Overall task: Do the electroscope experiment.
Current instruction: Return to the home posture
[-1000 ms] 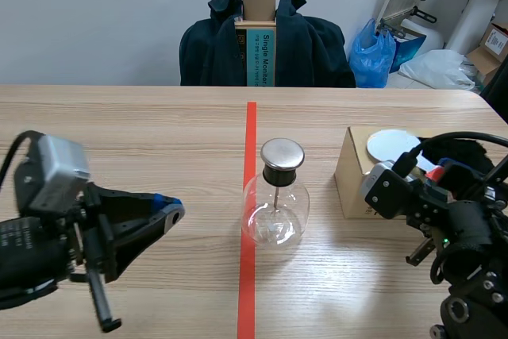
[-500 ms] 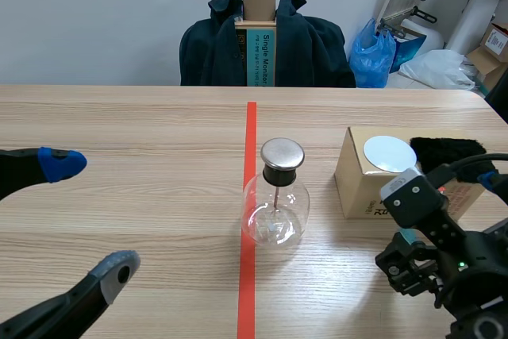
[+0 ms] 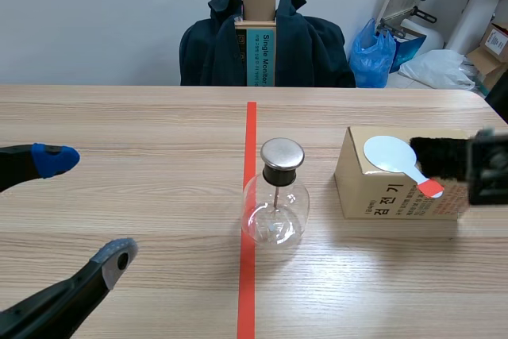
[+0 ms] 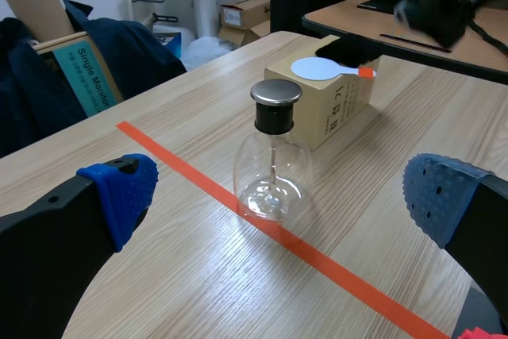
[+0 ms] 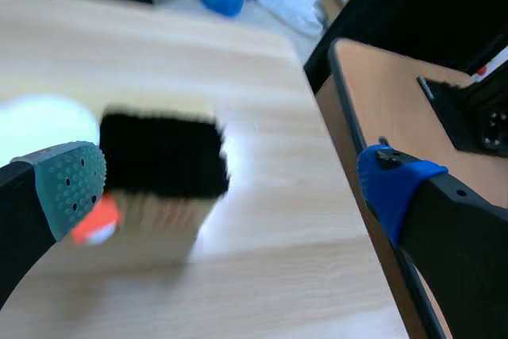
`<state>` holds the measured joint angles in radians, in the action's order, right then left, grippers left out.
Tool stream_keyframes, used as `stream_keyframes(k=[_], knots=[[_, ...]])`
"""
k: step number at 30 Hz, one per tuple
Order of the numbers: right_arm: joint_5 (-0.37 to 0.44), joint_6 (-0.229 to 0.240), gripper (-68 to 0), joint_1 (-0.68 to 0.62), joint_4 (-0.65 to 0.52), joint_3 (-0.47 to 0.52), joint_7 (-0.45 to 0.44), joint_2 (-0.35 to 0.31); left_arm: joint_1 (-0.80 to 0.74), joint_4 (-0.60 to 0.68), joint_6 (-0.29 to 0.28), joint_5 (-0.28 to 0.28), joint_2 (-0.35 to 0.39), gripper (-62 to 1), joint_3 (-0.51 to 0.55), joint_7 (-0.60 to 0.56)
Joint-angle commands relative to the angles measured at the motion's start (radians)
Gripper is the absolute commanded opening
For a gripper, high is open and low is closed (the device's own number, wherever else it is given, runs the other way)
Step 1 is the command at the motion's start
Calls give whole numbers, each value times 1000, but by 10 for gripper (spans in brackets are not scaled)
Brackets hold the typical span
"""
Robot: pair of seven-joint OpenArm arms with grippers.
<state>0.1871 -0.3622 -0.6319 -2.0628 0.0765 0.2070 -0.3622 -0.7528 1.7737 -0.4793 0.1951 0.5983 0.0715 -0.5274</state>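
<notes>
The left gripper (image 3: pixel 83 208) (image 4: pixel 279 196) is found wide open and nothing is held in it. Its two fingers are spread far apart above the table (image 3: pixel 143 132), with a blue pad (image 4: pixel 119 190) noted on one fingertip.

The electroscope (image 3: pixel 275 206) (image 4: pixel 272 160), a clear glass flask with a metal cap (image 3: pixel 282 154), is observed upright just ahead of this gripper, in line with the gap between the fingers and touched by neither. It is seated on the orange-red tape line (image 3: pixel 247 291).

Beyond the electroscope, further from the left gripper, a cardboard box (image 3: pixel 393 192) (image 4: pixel 337 109) is recorded, apart from the flask. On its top a white paddle (image 3: pixel 387 152) (image 4: pixel 316 69) with an orange-red handle is laid flat, and a black fur piece (image 3: pixel 443 156) (image 4: pixel 353 51) is placed against the handle end.

The right gripper (image 5: pixel 232 186) is also found wide open and unloaded. The black fur piece (image 5: pixel 163 156) is seen ahead of it, nearer the finger with the grey-green pad (image 5: pixel 71 184) than the blue-padded one, and is gripped by neither. The paddle's white disc and orange tip are partly hidden behind that grey-green pad; this view is blurred and finer detail cannot be told.

A dark jacket (image 3: pixel 309 45) is noted on a chair past the table's far edge.
</notes>
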Motion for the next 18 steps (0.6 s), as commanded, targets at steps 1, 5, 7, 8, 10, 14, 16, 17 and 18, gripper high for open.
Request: stream_keyframes(k=[1,5,7,8,10,14,16,17,18], knots=[[35,6,4,14,-20,19,-22,-1,2,3,-2,11,-5,14,-3,-11],[72,167,4,14,-71,66,-111,-1,2,3,-2,10,-5,14,-3,1],[43,262,4,14,-71,72,-164,-1,2,3,-2,10,-5,14,-3,1],[24,297,4,14,-71,74,-175,-1,3,3,-2,10,-5,14,-3,1],[-5,359,4,14,-71,76,-181,-1,3,3,-2,10,-5,14,-3,1],[-8,405,4,14,-71,76,-210,-1,3,3,-2,3,-5,14,-3,2],[-12,435,4,14,-71,83,-249,-1,3,3,-2,3,-5,14,-3,5],[-15,454,4,14,-71,89,-271,-1,3,3,-2,3,-5,14,-3,5],[-16,471,4,14,-71,93,-292,-1,3,3,-2,3,-5,14,-3,5]])
